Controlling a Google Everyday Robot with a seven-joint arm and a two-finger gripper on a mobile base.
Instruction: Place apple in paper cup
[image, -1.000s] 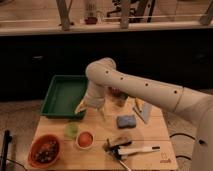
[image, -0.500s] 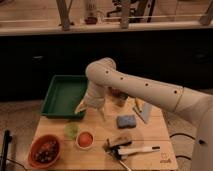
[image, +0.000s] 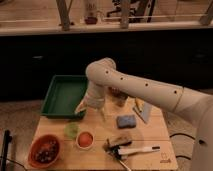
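Apple (image: 85, 137) sits in paper cup (image: 85, 146), below raised gripper (image: 90, 111).

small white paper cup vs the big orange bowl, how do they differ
The small white paper cup is much smaller than the big orange bowl. The cup holds the orange-red apple; the bowl holds dark contents. The cup sits nearer the gripper, which hangs above the wooden table. Both are round and upright.

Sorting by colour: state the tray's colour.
Green; the tray shows in the camera view, left of the hand above the table.
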